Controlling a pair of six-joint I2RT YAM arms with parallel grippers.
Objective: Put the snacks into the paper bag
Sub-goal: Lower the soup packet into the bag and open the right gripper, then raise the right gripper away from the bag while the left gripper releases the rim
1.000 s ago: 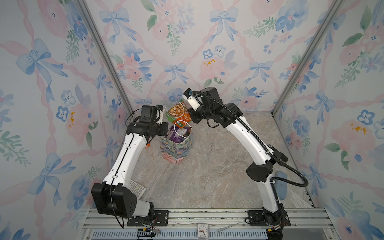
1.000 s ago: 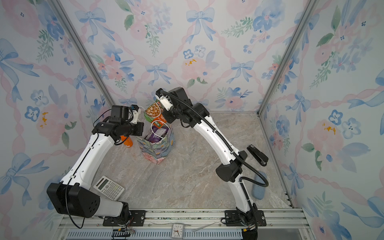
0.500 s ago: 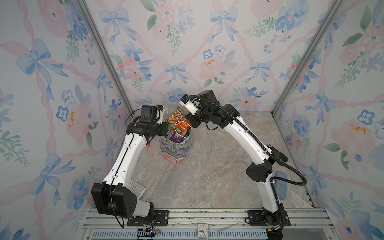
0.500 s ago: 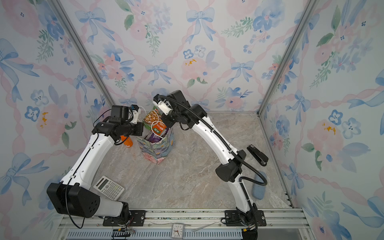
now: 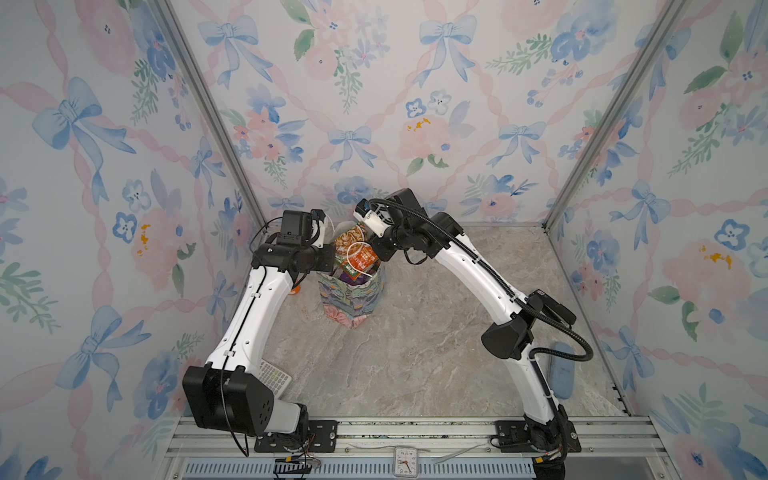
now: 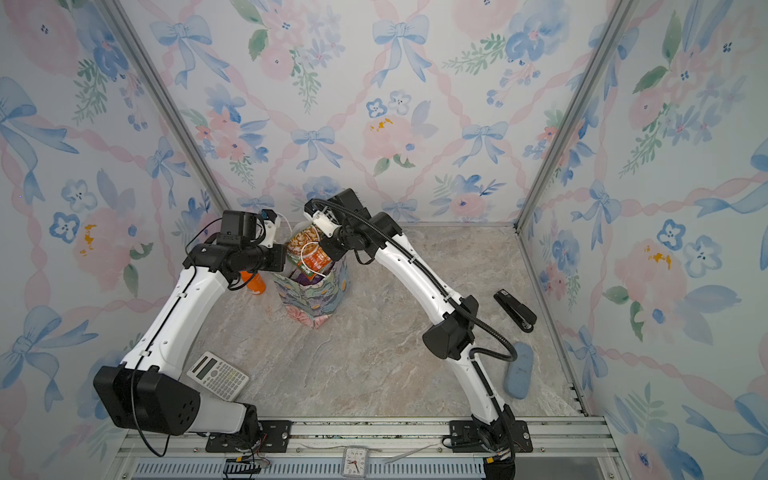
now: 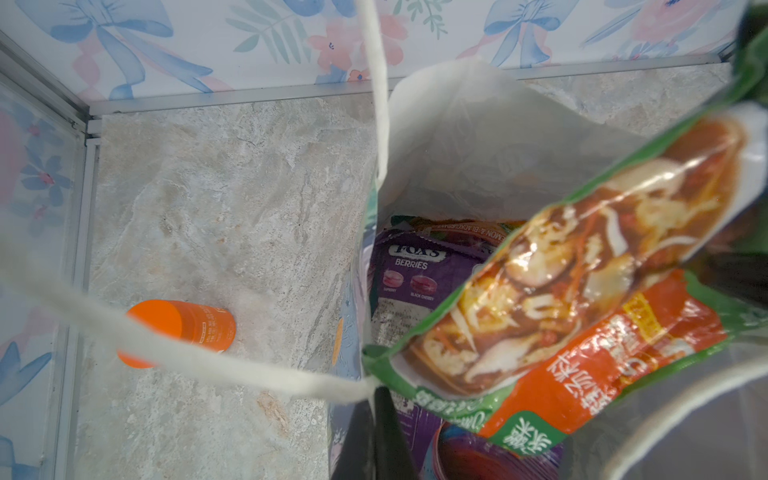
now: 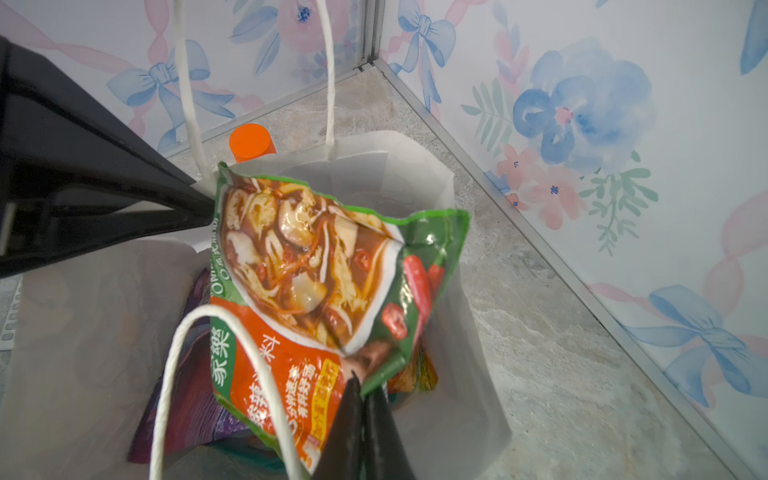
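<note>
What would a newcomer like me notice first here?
A glossy green-and-orange soup packet hangs in the mouth of the floral paper bag near the back wall, pinched at its edge by the right gripper. The left gripper holds the bag's rim open; a purple Fox's Berries packet lies inside.

paper bag (image 5: 351, 299): blue-green-pink floral | noodle packet (image 8: 316, 291): green-orange | bottle (image 7: 178, 332): orange

Both arms arch up from the 6 o'clock side: left arm (image 5: 249, 316) leans toward 1 o'clock, right arm (image 5: 478, 270) toward 11, wrists bent down and nearly meeting. Left pincer (image 7: 376, 399) is clamped on the bag handle (image 7: 249, 368), right pincer (image 8: 360, 382) pinches a packet (image 8: 311, 270) corner.
</note>
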